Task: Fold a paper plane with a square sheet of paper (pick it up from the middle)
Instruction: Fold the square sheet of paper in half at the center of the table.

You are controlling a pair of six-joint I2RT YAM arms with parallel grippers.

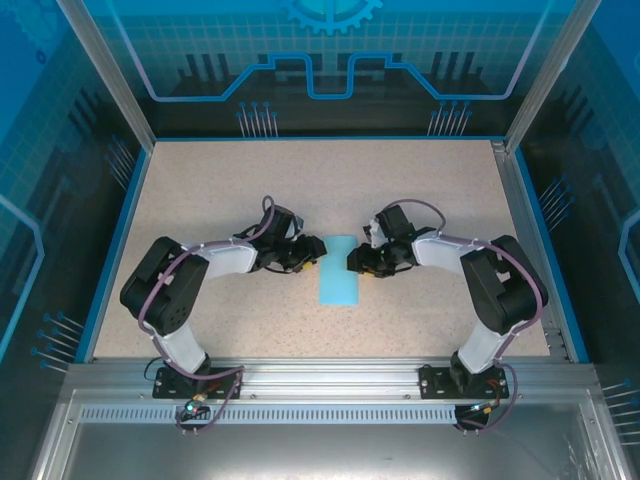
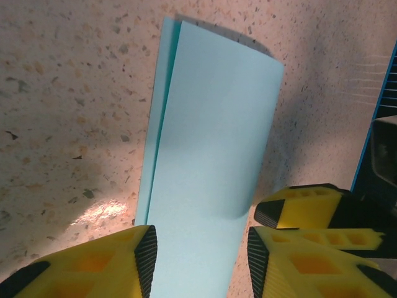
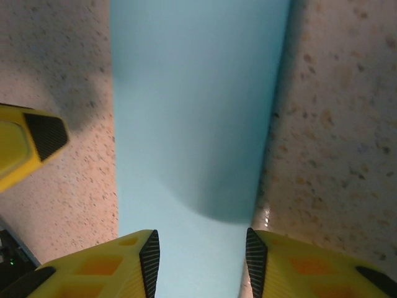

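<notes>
The square sheet of paper [image 1: 338, 270] lies folded into a narrow light-blue strip in the middle of the table, its two layers slightly offset along one long edge [image 2: 211, 143]. My left gripper [image 1: 310, 255] is at the strip's far left side and my right gripper [image 1: 358, 262] at its far right side. In the left wrist view the left gripper [image 2: 201, 254] is open, its yellow fingers straddling the strip's width. The right gripper [image 3: 200, 261] is likewise open over the paper [image 3: 195, 124]. Neither grips it.
The speckled tabletop [image 1: 220, 190] is bordered by a blue rim and metal frame posts. The right gripper's fingers [image 2: 298, 208] sit close beside the left one's. A left finger [image 3: 31, 139] shows at the right wrist view's edge.
</notes>
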